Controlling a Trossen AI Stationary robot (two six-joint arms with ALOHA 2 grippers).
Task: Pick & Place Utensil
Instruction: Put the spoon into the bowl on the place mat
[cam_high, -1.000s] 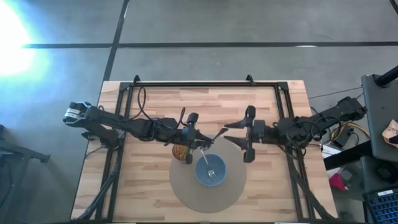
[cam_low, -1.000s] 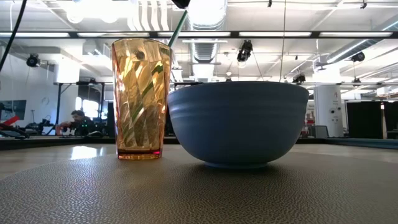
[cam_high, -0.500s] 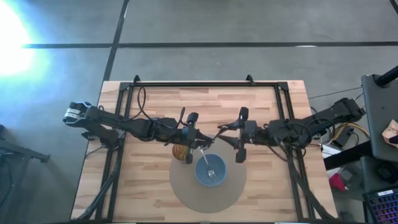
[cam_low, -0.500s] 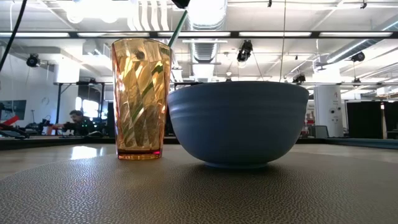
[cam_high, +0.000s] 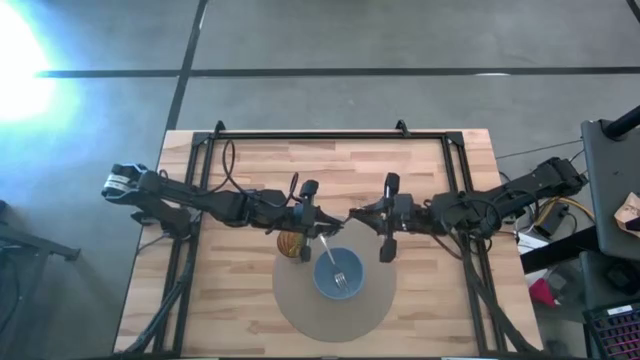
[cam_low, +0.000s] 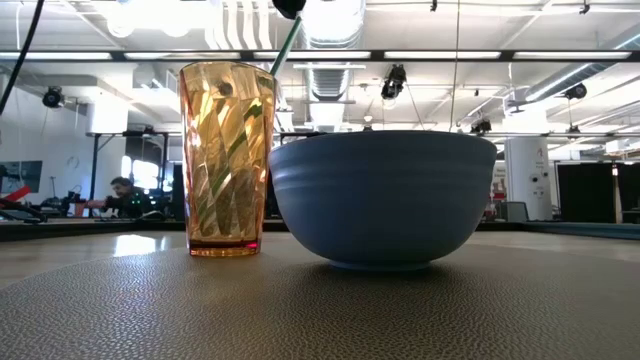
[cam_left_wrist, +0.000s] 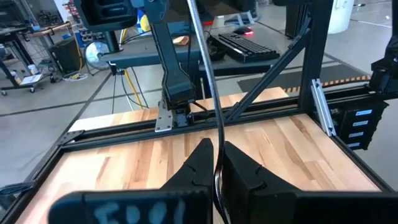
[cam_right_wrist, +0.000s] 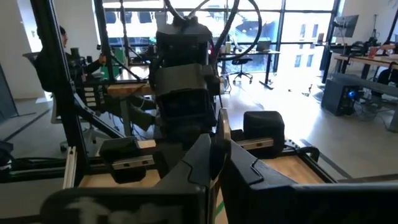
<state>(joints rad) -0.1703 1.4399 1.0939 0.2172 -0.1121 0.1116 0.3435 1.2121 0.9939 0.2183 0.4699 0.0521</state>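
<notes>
Both claws (cam_high: 340, 221) shut on utensil (cam_high: 333, 228)

- Grey concrete floor (cam_high: 320, 40) surrounds the wooden table (cam_high: 250, 165); strong glare sits at the far left.
- Ceiling light strips (cam_low: 560, 54) and white ducts (cam_low: 335, 20) run overhead.
- A seated person (cam_low: 122, 196) works at a far desk.
- Large bright windows (cam_right_wrist: 298, 25) line the far wall.
- A keyboard (cam_left_wrist: 249, 45) rests on a dark desk.
</notes>
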